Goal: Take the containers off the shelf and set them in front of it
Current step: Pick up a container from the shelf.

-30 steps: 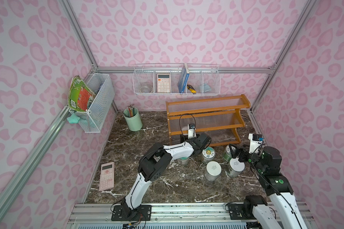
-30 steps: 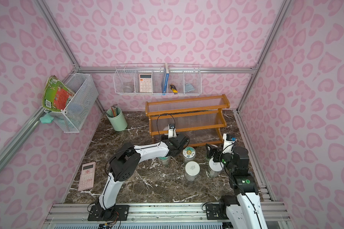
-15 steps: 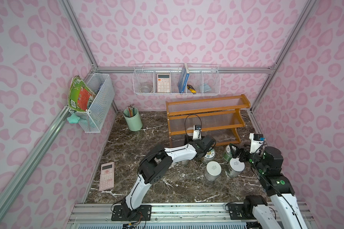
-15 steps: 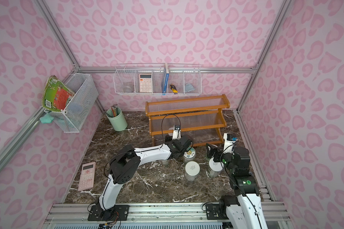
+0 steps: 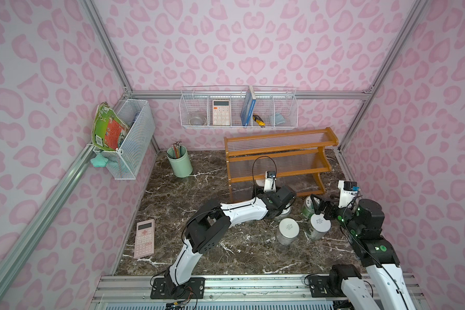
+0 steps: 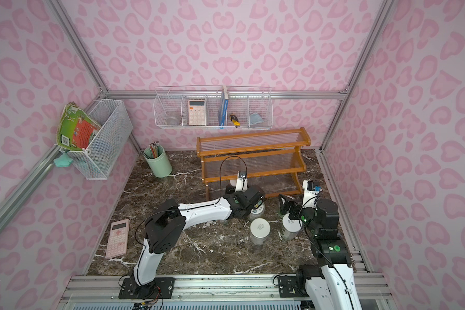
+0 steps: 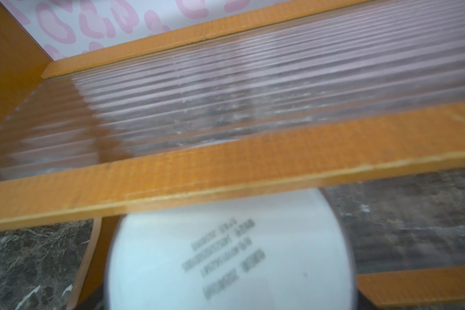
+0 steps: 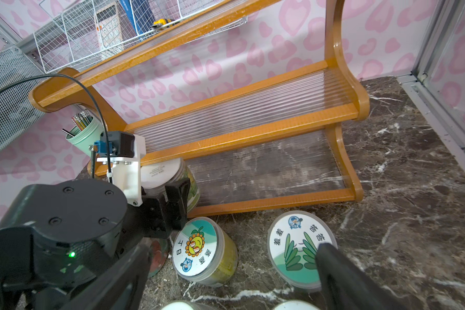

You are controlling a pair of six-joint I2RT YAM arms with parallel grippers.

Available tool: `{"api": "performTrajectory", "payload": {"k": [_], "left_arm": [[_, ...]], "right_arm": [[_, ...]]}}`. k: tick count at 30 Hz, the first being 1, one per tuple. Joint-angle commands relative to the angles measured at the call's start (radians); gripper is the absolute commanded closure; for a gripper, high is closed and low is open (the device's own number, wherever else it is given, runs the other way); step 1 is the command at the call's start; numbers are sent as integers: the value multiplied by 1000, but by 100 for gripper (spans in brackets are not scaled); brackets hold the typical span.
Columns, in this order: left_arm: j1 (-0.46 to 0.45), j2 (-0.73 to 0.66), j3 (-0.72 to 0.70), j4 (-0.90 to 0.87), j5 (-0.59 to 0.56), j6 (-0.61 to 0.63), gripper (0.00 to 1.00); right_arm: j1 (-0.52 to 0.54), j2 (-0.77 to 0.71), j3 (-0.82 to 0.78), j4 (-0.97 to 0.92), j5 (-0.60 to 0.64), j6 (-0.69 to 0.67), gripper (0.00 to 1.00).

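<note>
Now: left gripper [image 8: 163, 191] clamps white-lid jar [image 7: 226, 255] at shelf [image 8: 253, 134] bottom tier; right gripper [image 5: 320, 205] gapes empty; sunflower jar [image 8: 196, 247] yellow-green inside.

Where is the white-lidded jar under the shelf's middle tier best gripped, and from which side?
Grip the white-lidded jar on its round wall below the lid, level from the front: the shelf rail just above the lid likely leaves little room overhead.
</note>
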Motion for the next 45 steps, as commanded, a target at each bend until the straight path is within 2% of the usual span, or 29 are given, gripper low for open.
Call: {"api": "performTrajectory", "payload": {"k": [1,20,31,45], "left_arm": [[-9,-33,-2,-3,-50,-17,22],[-50,-68,-33,-132,-45,-142,22],[-94,-90,-32,-149,-54,-148,22],[-146,-138,-21,-185,-128,-123,22]], "right_arm": [[1,-3,10,0,0,-4,1],[2,-21,14,-10,-10,4,1],[2,-37,18,-22,-12,12,1],[3,-54,21,-35,-9,14,1]]}}
